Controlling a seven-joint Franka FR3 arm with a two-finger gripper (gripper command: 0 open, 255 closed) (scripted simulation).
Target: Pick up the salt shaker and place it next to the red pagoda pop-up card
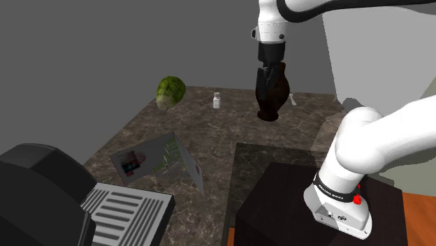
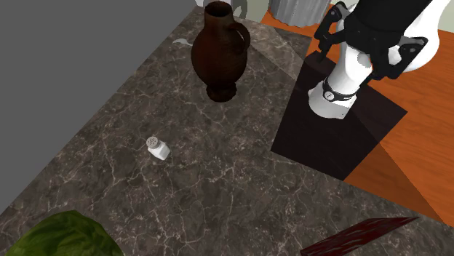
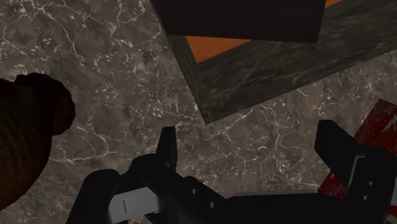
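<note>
Dark veined stone counter (image 2: 240,190) against a plain grey wall, with the arm's black stand (image 2: 342,138) set at one corner. Step in hand: approach, nothing yet grasped. The salt shaker (image 2: 158,148), small and white with a perforated cap, stands upright in open counter. It is well apart from the dark brown jug (image 2: 220,51) and from the red card (image 2: 360,236), which lies at the second exterior view's lower right edge. The card's pop-up form cannot be made out from that sliver.

The gripper (image 3: 251,147) hangs high over the counter near the stand's corner, its two fingers spread wide with only stone between them. In the wrist view the jug sits just off one finger and a strip of red card off the other.

The arm rises from the stand, bends forward, and carries the hand pointing down. In the shoulder view the hand overlaps the jug.

The next move likely calls for travel past the jug toward the shaker. A descent that straddles its body would follow, before closing.
</note>
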